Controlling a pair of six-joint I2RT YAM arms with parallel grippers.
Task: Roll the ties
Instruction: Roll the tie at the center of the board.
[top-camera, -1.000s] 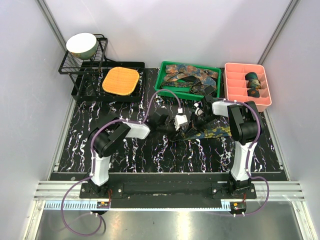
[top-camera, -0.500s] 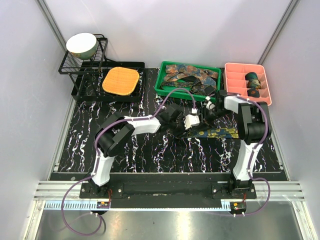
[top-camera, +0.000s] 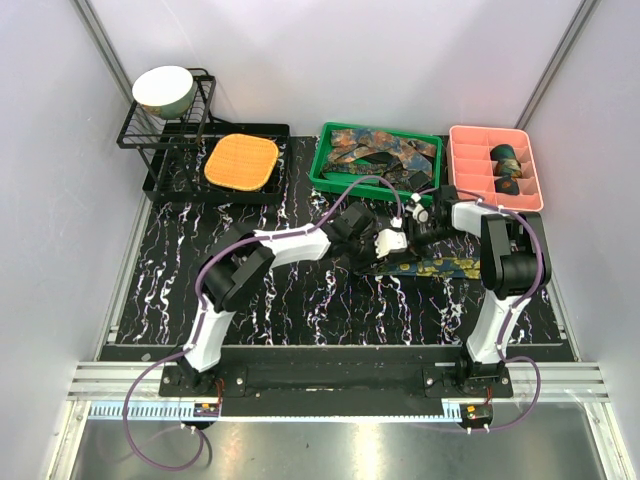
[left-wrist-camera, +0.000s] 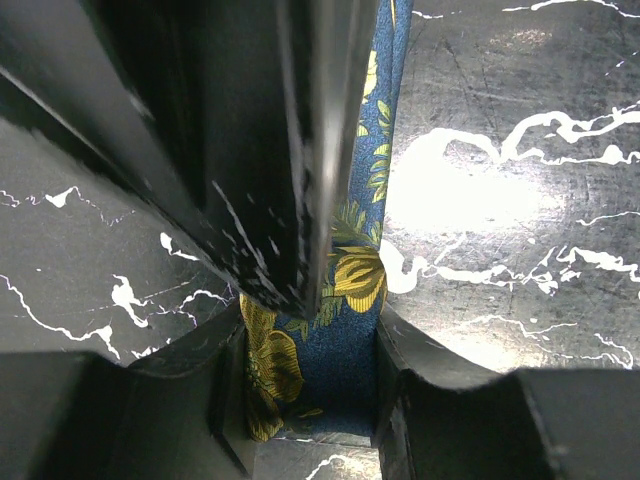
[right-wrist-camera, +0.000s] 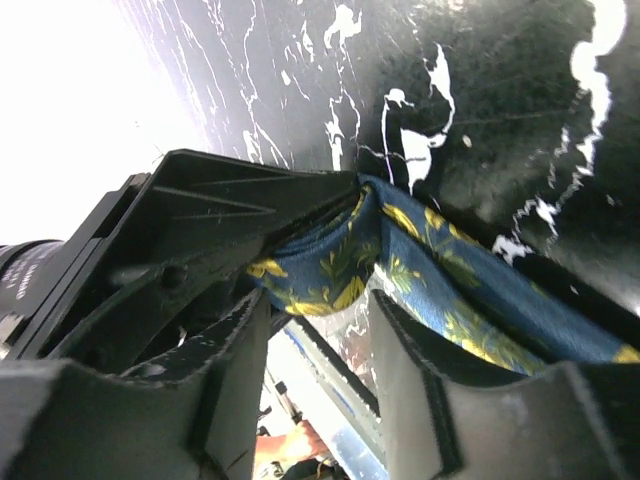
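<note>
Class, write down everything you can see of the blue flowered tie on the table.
The blue tie is soft fabric, blue with yellow flowers and green leaves. It lies as a long strip on the black marbled table, with one end pinched by the left gripper. The right gripper stands open at that end, not gripping it.

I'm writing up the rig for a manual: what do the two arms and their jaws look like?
Both the left arm and right arm have white links between bulky black joints, on black bases. A purple cable loops from each base along its arm. A small white camera block sits at the left wrist. The jaws are black and blocky.
</note>
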